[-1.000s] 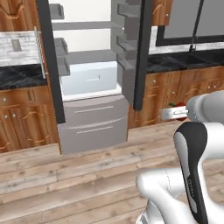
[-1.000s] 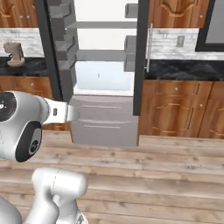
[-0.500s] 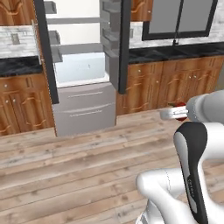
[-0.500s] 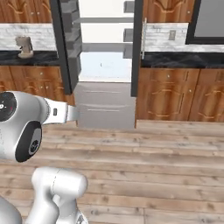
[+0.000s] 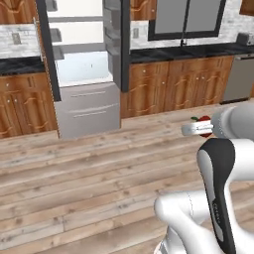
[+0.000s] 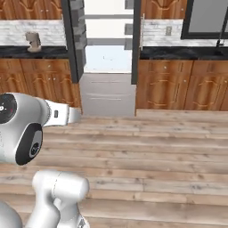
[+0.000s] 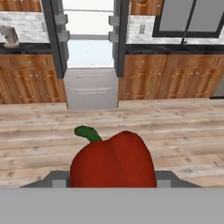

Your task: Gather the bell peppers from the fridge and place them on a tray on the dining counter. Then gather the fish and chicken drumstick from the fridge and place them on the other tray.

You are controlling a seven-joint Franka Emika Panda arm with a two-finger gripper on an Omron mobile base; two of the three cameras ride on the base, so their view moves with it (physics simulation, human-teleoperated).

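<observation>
A red bell pepper (image 7: 113,162) with a green stem sits between my fingertips in the hand view, and my gripper (image 7: 113,180) is shut on it. In the left base view the same bell pepper (image 5: 203,120) shows as a small red shape at the end of my gripper (image 5: 197,129), held in the air over the wooden floor. The fridge (image 5: 84,74) stands some way ahead with its doors open, lit white inside; I cannot make out any food on its shelves. The trays, the dining counter, the fish and the chicken drumstick are out of view.
Wooden cabinets (image 6: 178,89) under dark counters flank the fridge (image 6: 109,58). A coffee machine (image 6: 32,41) stands on the left counter, and a window (image 5: 186,17) and a dishwasher (image 5: 238,74) are to the right. Plank floor (image 7: 175,127) lies between me and the fridge.
The whole picture has shifted: the base has backed away from the fridge, which looks smaller and farther. The bell pepper stays held in the gripper.
</observation>
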